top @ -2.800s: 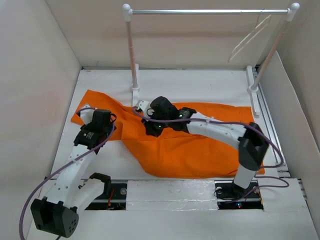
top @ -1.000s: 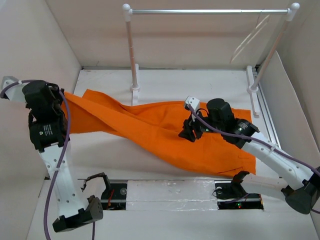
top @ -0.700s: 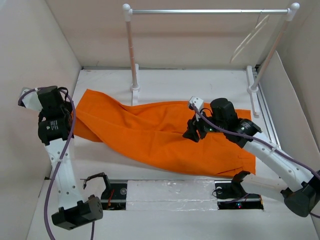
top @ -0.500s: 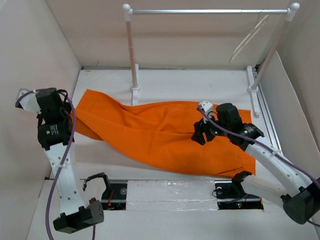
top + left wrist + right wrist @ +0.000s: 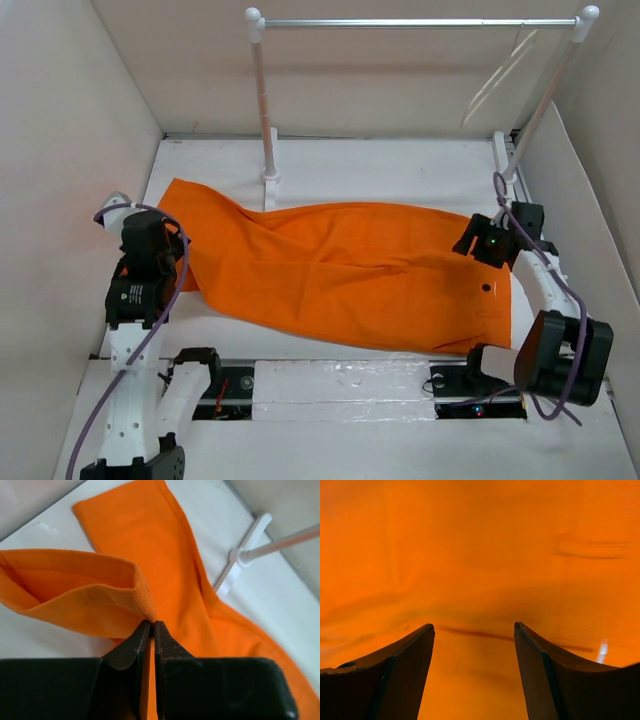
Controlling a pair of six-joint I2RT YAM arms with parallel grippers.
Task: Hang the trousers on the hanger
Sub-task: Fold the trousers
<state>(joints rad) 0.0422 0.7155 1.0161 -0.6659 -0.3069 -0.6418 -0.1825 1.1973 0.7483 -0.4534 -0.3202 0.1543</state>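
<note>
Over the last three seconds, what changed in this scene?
The left claw, shut on a leg cuff, drew the trousers out leftward; the cloth was already spread out, and that leg end is now lifted off the table. The right claw, open, travelled from the middle of the cloth to the waist end at the right. The hanger stayed on the rack.

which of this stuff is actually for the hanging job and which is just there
For the job: trousers; hanger; left tool, pinching a leg hem; right tool, open over the cloth.
Just there: rack with its silver bar; table.
</note>
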